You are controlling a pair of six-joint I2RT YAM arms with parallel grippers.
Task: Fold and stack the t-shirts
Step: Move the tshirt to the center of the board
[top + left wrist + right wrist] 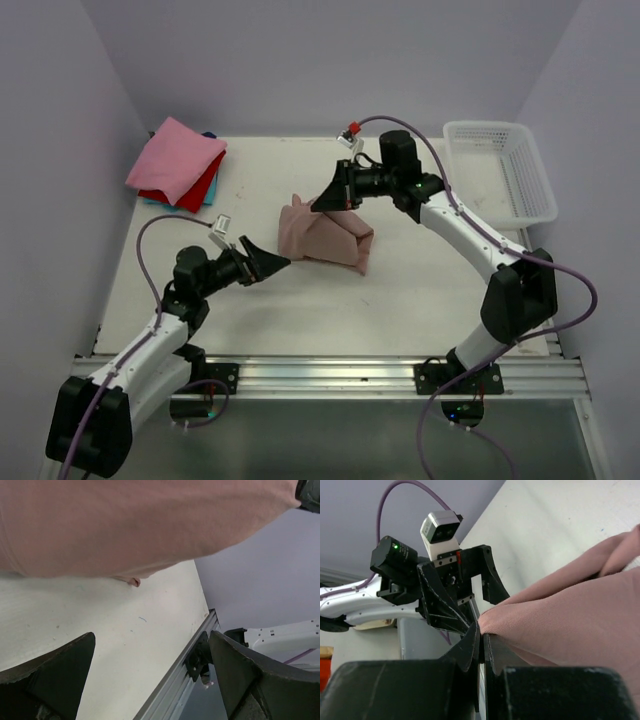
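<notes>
Quick headcount from my remote seat. I count two arms, the left arm [150,340] and the right arm [480,250]. That makes two grippers, the left gripper [275,262] and the right gripper [322,203], two fingers apiece.

I see five shirts: one dusty-pink shirt [335,238], plus four in the pile: one bright pink shirt [175,158], one red shirt [200,190], one light blue shirt and one dark blue shirt [152,201]. More could be buried under there, I can't tell.

There's one white basket [497,126] and one table [300,310]. I get two purple cables, the left cable [140,250] and the right cable [592,288], and two little cameras, the left wrist camera [440,527] and the right wrist camera [349,135].
</notes>
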